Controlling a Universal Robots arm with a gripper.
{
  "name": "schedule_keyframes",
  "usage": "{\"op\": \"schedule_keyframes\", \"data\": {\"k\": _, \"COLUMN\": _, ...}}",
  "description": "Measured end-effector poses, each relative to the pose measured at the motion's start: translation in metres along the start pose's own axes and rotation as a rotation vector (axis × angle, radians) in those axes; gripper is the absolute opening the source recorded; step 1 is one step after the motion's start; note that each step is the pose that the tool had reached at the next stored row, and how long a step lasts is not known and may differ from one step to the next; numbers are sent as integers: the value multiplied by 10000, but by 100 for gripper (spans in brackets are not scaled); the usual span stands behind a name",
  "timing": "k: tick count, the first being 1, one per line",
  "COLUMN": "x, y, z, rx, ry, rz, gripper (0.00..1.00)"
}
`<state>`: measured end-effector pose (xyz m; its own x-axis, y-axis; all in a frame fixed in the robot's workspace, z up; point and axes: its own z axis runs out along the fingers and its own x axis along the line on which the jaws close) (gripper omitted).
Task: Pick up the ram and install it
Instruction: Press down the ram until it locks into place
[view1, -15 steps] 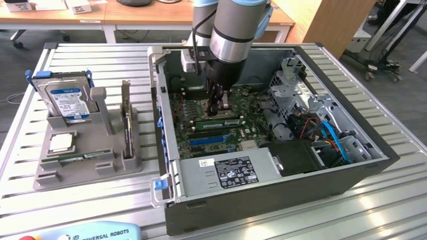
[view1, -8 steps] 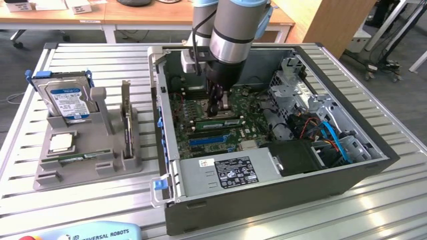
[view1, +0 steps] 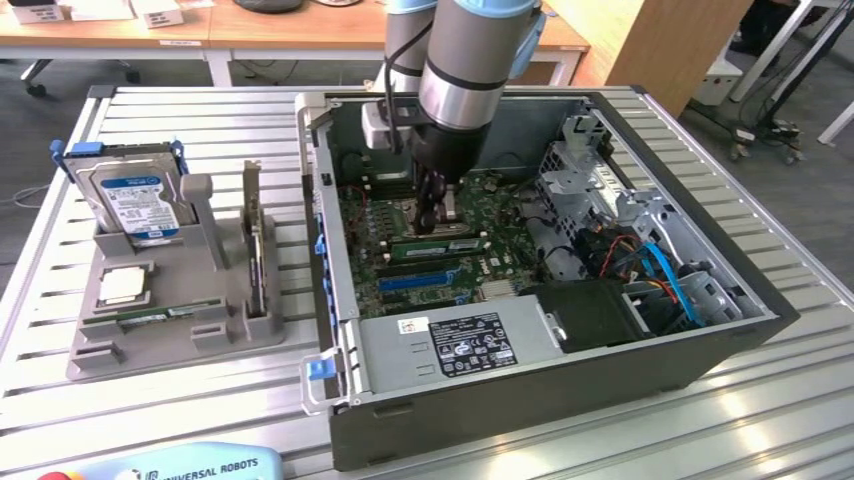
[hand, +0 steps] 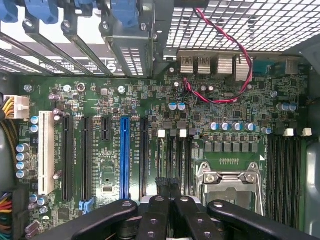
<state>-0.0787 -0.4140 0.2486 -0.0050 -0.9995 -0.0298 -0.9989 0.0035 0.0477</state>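
Observation:
A green ram stick (view1: 434, 243) lies lengthwise in a slot on the motherboard (view1: 400, 215) inside the open computer case (view1: 747, 330). My gripper (view1: 430, 218) reaches straight down into the case, just behind and above that stick. Whether it touches the stick I cannot tell. In the wrist view the black fingers (hand: 162, 210) are pressed together, so the gripper (hand: 170, 186) is shut over the dark memory slots (hand: 172, 155) beside the CPU socket (hand: 227, 182). Nothing shows between the fingers. A second green stick (view1: 150, 318) lies in the grey holder (view1: 174, 345) outside the case.
The grey holder on the exterior view's left also carries a blue-labelled hard drive (view1: 134, 200), a square silver CPU chip (view1: 123, 285) and a thin upright card (view1: 251, 240). Inside the case are the power supply (view1: 454, 345), drive cage (view1: 587, 170) and blue cables (view1: 667, 275).

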Motion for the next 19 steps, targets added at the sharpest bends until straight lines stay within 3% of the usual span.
{"op": "schedule_keyframes", "data": {"k": 19, "x": 2, "y": -3, "z": 64, "rx": 0, "ry": 0, "rz": -1, "gripper": 10}}
